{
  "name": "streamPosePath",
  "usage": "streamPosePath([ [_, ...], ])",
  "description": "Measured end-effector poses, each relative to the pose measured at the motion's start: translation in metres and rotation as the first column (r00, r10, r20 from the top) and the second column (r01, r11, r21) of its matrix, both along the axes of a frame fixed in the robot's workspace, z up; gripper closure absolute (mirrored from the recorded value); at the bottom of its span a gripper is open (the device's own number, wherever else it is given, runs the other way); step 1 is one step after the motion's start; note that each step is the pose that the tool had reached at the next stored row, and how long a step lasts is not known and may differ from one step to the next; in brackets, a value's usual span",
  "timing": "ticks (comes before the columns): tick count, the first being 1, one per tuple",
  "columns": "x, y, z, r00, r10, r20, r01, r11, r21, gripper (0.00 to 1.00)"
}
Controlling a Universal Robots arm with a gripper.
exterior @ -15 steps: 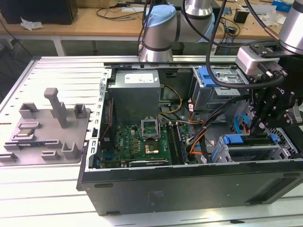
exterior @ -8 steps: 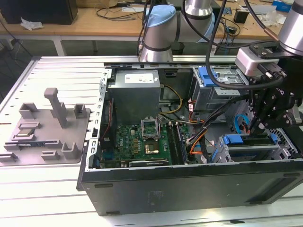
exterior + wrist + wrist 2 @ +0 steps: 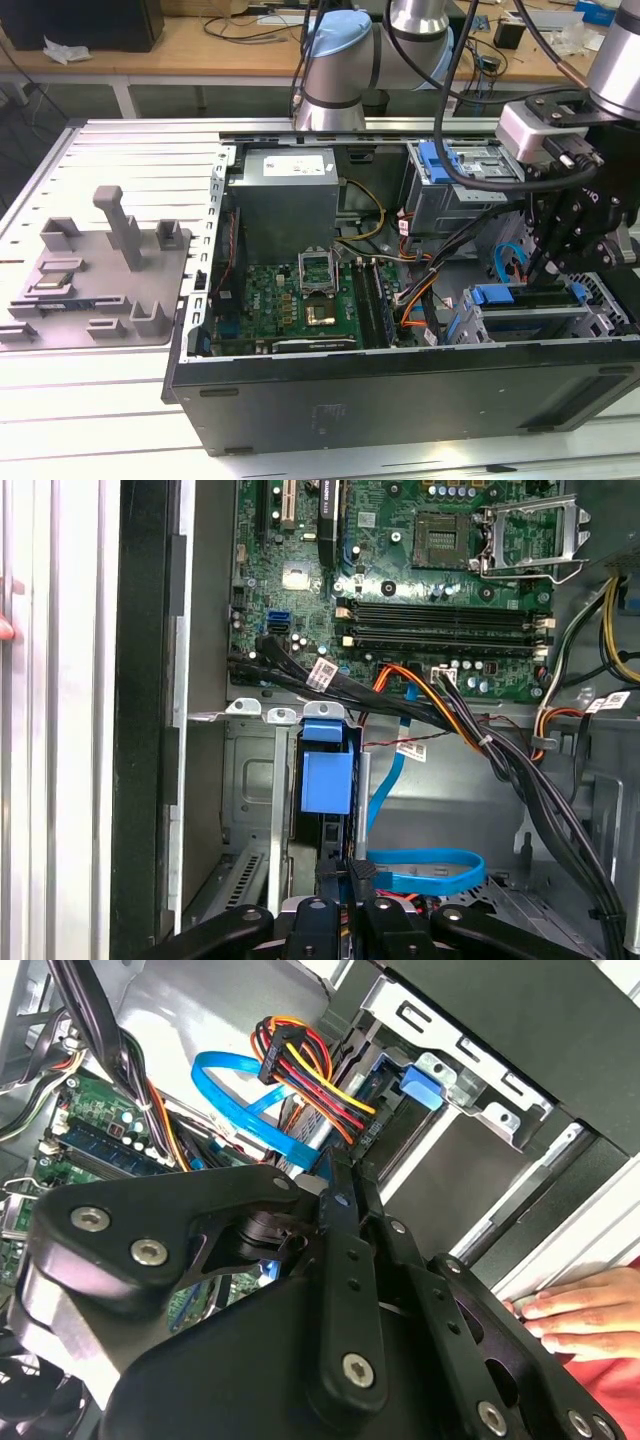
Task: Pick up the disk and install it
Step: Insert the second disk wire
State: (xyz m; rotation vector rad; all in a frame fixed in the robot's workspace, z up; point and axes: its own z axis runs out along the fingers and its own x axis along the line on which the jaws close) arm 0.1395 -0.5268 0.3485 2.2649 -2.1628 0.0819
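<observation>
Hand (image 3: 545, 268) hangs off the black arm at the exterior view's right, lowered into the near corner of the open computer case (image 3: 400, 385), just above the drive cage (image 3: 560, 325). The hand is nearly closed; cannot tell whether it is gripping anything. The disk (image 3: 535, 302) looks to stand on edge in the top of that cage, directly under the hand, a blue plastic piece (image 3: 492, 295) at its end; contact between hand and disk is not clear. In the first wrist view the hand (image 3: 352, 868) points at a narrow cage slot with a blue plastic block (image 3: 328, 780) in it, and a blue flat cable (image 3: 430, 865) loops just beside it. In the second wrist view the hand (image 3: 345, 1175) sits near the same blue flat cable (image 3: 240, 1070) and a bundle of red, yellow and black wires (image 3: 300, 1060), with a blue latch (image 3: 420, 1082) on the cage beyond. The green motherboard (image 3: 290, 300) lies on the case floor, with the grey power-supply box (image 3: 285, 190) behind it. A person's fingers (image 3: 560, 1305) rest at the tabletop's edge, apart from the case. Case sits on a slotted metal tabletop (image 3: 120, 150); a grey fixture tray (image 3: 100, 270) lies well apart at the exterior view's left.
</observation>
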Motion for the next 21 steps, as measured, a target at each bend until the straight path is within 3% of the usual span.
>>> streamPosePath([
  [21,0.0004,-0.0001,-0.0048,1.0000,0.000,0.0000,0.000,1.0000,0.0000,0.84],
])
